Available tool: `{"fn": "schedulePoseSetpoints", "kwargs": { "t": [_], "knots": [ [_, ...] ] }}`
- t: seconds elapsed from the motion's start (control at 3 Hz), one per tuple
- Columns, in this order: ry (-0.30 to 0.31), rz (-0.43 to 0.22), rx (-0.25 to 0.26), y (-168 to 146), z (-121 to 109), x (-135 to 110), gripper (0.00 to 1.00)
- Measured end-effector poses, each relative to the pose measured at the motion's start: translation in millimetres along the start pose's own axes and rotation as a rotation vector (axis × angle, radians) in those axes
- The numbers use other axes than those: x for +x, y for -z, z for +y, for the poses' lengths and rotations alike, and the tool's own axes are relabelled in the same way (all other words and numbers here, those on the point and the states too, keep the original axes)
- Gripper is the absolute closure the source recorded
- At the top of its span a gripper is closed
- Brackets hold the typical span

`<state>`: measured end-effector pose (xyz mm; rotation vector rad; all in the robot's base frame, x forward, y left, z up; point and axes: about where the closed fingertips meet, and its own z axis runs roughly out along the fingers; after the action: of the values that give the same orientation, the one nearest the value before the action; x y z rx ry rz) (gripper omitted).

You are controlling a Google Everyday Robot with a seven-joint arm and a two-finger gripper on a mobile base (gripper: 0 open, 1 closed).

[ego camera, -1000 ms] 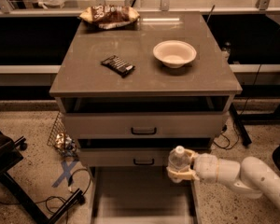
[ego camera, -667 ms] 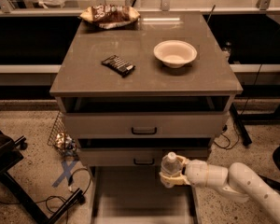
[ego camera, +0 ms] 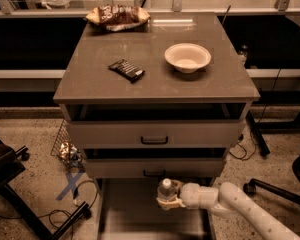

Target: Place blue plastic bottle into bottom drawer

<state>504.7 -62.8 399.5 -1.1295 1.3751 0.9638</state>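
Observation:
The blue plastic bottle [ego camera: 165,189] is a slim clear bottle with a white cap, held upright in my gripper [ego camera: 168,197]. My gripper is shut on the bottle's lower part and reaches in from the lower right on a white arm. It holds the bottle over the right part of the open bottom drawer [ego camera: 130,209], a shallow pale grey tray pulled out below the two upper drawers. The bottle's base shows just below the gripper's finger.
The cabinet top [ego camera: 90,79] holds a white bowl [ego camera: 187,57], a dark snack bar [ego camera: 126,70] and a chip bag [ego camera: 118,16]. A black chair base [ego camera: 20,184] stands at the left, another chair [ego camera: 280,184] at the right. Cables and a blue floor cross [ego camera: 70,185] lie left of the drawer.
My gripper has moved left with the bottle, from just inside the drawer's right edge to over the drawer's right part. The cabinet top has not changed.

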Motion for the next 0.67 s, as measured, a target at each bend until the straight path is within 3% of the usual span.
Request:
{"fn": "schedulePoseSetpoints", "kwargs": {
  "t": [0.67],
  "knots": [
    [0.004, -0.004, -0.115, -52.2, 6.1, 80.4, 1.0]
  ]
}}
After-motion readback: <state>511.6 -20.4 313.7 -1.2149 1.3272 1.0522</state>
